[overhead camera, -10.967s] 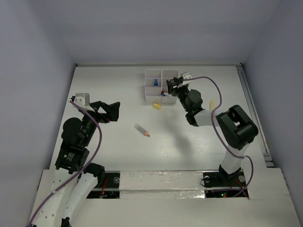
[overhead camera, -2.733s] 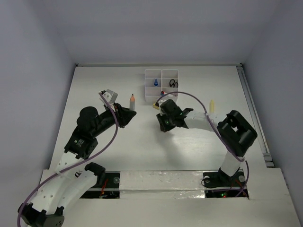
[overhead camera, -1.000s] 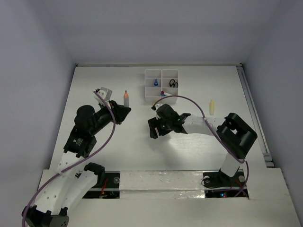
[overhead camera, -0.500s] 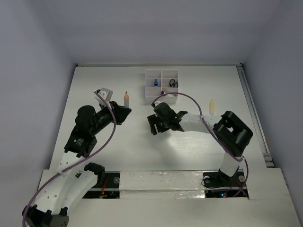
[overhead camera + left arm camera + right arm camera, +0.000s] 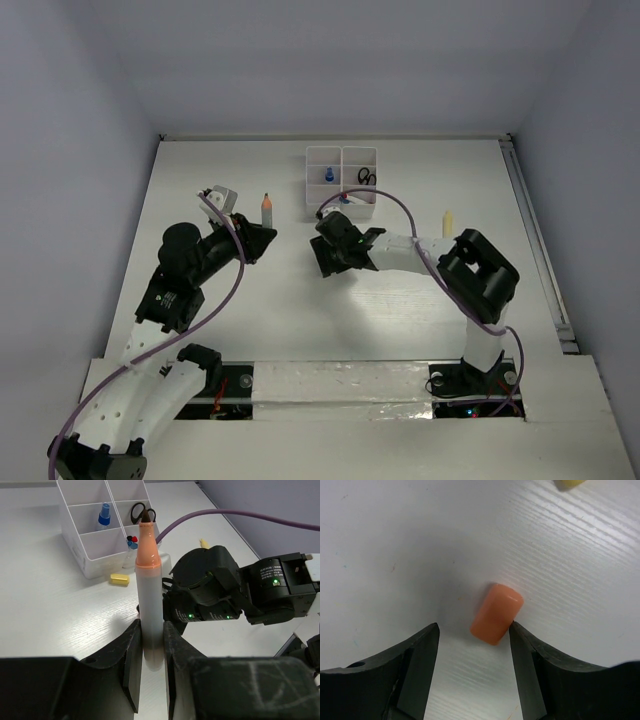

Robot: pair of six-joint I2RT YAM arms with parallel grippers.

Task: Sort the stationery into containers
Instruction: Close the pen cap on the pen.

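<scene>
My left gripper [image 5: 151, 630] is shut on a white pen [image 5: 150, 590] and holds it upright, its orange collar and dark tip on top; from above the pen [image 5: 266, 208] stands left of the containers [image 5: 341, 160]. My right gripper [image 5: 473, 630] is open, low over the table, with a small orange rounded piece [image 5: 497, 613] lying between its fingers. The right finger touches the piece and the left finger stands apart from it. In the top view the right gripper [image 5: 325, 258] hides that piece.
The white tray [image 5: 90, 562] holds a blue item [image 5: 103, 516], black scissors [image 5: 137, 512] and red- and blue-capped pens [image 5: 131, 541]. A yellow eraser [image 5: 119, 579] lies in front of it. A cream tube [image 5: 449, 222] lies to the right, beside the right arm.
The right gripper moved down and away from the tray and its jaws are now wider open, around the orange piece. The left arm has moved and its gripper has closed on the pen.
</scene>
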